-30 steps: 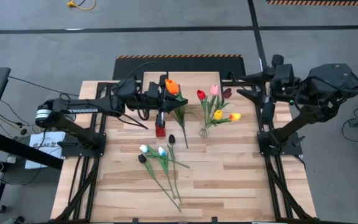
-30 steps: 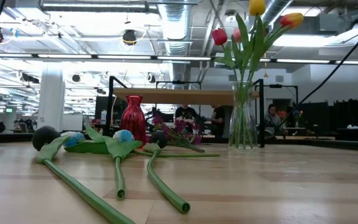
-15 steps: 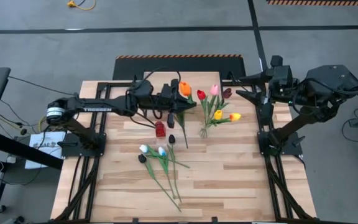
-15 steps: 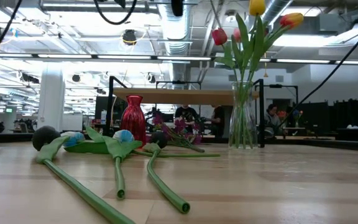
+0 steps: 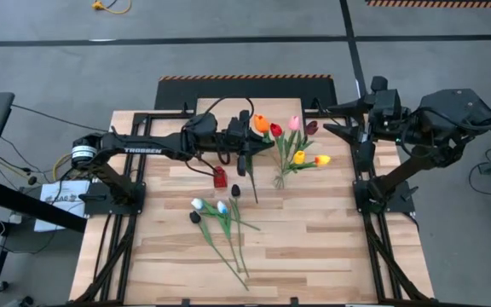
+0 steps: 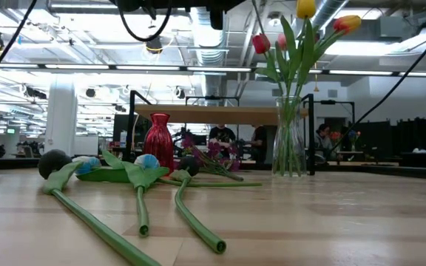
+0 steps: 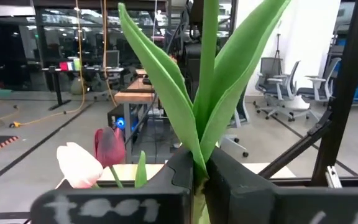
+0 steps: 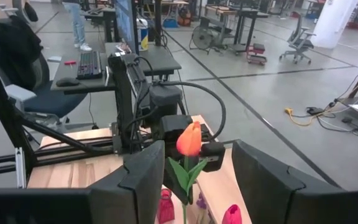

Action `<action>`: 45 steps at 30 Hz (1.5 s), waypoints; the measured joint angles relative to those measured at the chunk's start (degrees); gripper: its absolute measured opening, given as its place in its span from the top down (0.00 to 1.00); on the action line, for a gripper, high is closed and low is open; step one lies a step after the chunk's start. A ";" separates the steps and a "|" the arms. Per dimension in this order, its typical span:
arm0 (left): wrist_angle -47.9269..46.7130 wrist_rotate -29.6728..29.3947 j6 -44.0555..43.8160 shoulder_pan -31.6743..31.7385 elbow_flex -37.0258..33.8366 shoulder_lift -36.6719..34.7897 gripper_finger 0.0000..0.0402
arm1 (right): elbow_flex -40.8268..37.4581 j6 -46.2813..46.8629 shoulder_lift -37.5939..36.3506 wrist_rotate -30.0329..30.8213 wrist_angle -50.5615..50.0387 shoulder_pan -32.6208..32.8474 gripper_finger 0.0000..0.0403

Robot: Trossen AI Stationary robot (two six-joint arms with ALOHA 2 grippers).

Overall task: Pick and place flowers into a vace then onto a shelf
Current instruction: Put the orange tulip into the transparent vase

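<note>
left gripper (image 5: 247, 141) clamped on orange tulip (image 5: 262, 124), held aloft at upper centre of high view, seemingly just left of glass vase (image 6: 289, 137) bouquet. right gripper (image 8: 194, 180) idle at upper right, fingers apart, empty.

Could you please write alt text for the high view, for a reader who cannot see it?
Seen from above, the left gripper carries an orange tulip beside the bouquet in the glass vase. Loose flowers and a small red vase lie on the wooden table; the right arm waits alongside.
</note>
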 joint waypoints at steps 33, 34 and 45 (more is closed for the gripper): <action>1.13 4.01 -1.38 2.58 0.00 6.54 0.95 | 0.00 0.48 0.00 -0.13 -0.39 0.00 0.55; 1.09 4.47 -1.37 2.62 -0.02 6.60 0.94 | 0.00 0.48 0.00 -0.13 -0.39 0.00 0.55; -0.50 9.65 -3.48 2.58 0.53 6.86 0.70 | 0.00 0.46 0.00 0.04 -0.39 0.00 0.55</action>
